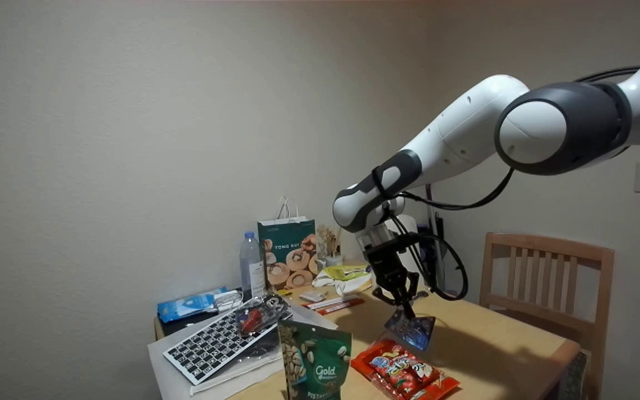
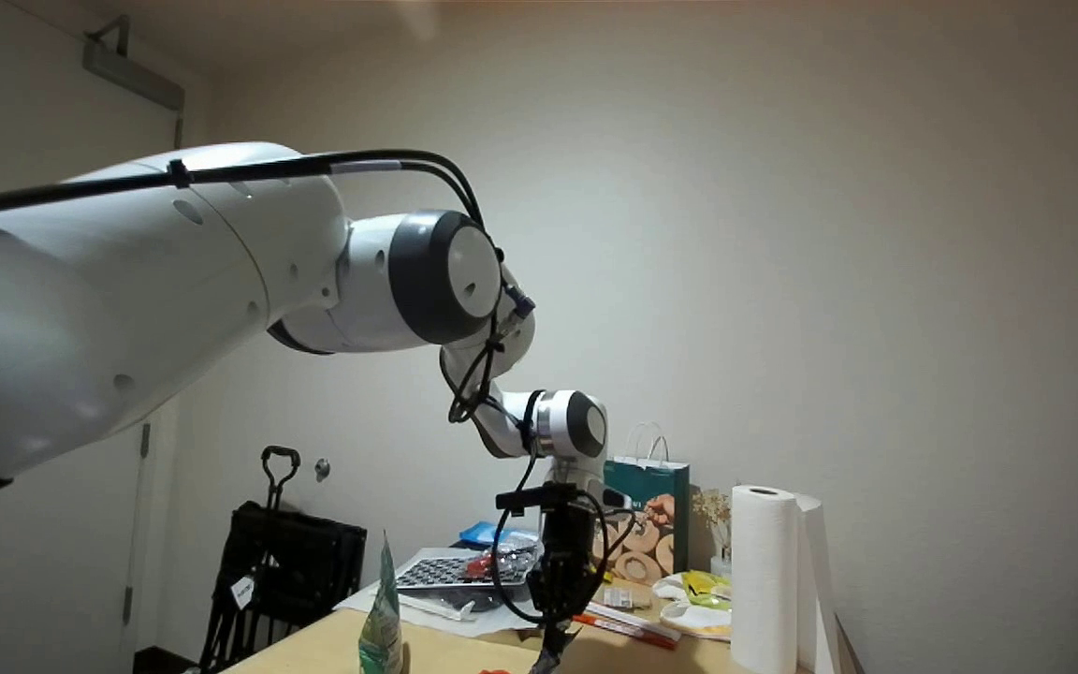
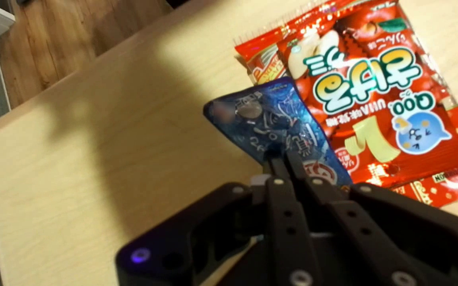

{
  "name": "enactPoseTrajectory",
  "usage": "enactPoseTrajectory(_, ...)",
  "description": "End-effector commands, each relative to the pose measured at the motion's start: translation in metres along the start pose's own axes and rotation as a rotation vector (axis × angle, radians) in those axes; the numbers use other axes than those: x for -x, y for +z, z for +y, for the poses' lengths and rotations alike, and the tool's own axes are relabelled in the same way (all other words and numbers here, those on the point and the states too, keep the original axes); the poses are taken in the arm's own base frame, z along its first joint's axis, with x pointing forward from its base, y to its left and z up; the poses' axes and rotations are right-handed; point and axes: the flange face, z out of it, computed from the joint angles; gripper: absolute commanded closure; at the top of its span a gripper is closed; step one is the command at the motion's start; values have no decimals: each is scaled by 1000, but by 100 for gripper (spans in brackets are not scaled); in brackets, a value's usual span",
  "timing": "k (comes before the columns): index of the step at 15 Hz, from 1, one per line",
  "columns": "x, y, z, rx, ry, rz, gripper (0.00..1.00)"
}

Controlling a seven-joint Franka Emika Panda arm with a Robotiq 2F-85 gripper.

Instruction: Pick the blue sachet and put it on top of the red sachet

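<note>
My gripper is shut on the blue sachet, and it hangs tilted from the fingertips above the table. In the wrist view the fingertips pinch the blue sachet near one edge, and the packet is creased there. The red sachet lies flat on the table just below and beside it. In the wrist view the blue sachet overlaps the left edge of the red sachet; the gap between them cannot be judged. In an exterior view the gripper shows, with the red sachet mostly cut off at the bottom edge.
A green pouch stands upright close to the red sachet. A white-framed checkered board lies at one side. A bottle, a paper bag and red-and-white sticks are farther back. A paper towel roll stands on the table.
</note>
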Motion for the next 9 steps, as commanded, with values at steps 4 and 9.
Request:
enactPoseTrajectory(4,13,0,-4,6,-15,6,96)
enactPoseTrajectory(9,37,2,-43,24,-76,27,96)
